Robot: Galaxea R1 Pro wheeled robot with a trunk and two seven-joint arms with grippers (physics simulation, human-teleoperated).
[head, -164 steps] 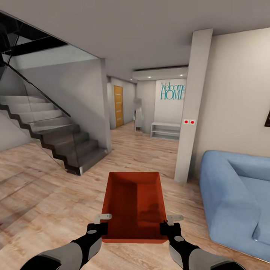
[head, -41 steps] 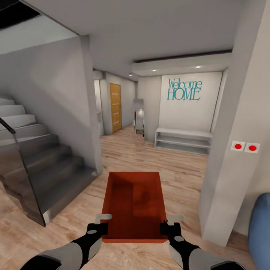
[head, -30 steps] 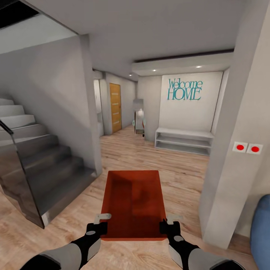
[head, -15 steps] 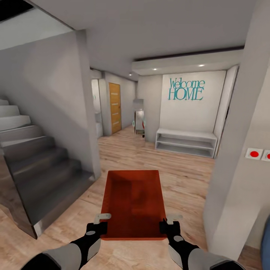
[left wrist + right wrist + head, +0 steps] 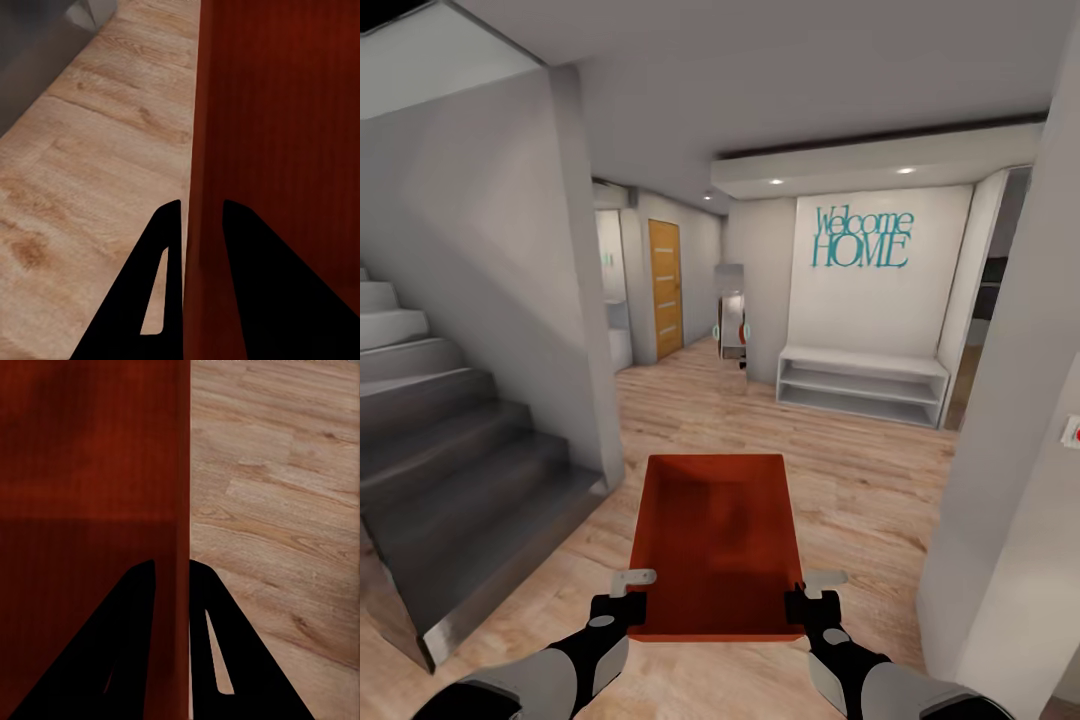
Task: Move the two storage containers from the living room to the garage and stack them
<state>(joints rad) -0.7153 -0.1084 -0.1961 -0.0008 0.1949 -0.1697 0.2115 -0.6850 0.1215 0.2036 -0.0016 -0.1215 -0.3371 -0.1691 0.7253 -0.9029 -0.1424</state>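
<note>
You are carrying one storage container (image 5: 716, 545) in front of the trunk, clear of the light wood plank flooring (image 5: 860, 490). Its long axis runs straight ahead, away from you, with the near short wall lying between the two arms.

Left gripper (image 5: 622, 598): pinches the container's left long wall near the near-left corner. In the left wrist view the left gripper (image 5: 193, 225) has one finger outside the wall and one inside, the red wall (image 5: 196, 150) standing in the slot between them.

Right gripper (image 5: 808, 598): same hold, mirrored, on the right long wall near the near-right corner. The right wrist view shows the right gripper (image 5: 172, 566) straddling that wall edge-on.

Both arms sit equally near the bin; neither leads. The load is symmetric about your midline.

Relation that matters for the coming move: the container projects forward of the grippers, so its far short wall reaches any obstacle before you do. A pale pillar (image 5: 1010, 450) stands close on the right, and the staircase (image 5: 450, 440) and its wall are on the left. The open hallway lies ahead between them, towards the shelf unit (image 5: 860, 385) under the "Welcome HOME" lettering (image 5: 863, 238).

The bin's floor looks bare, though shading makes this uncertain. My read: transit step, garage not yet in sight.
</note>
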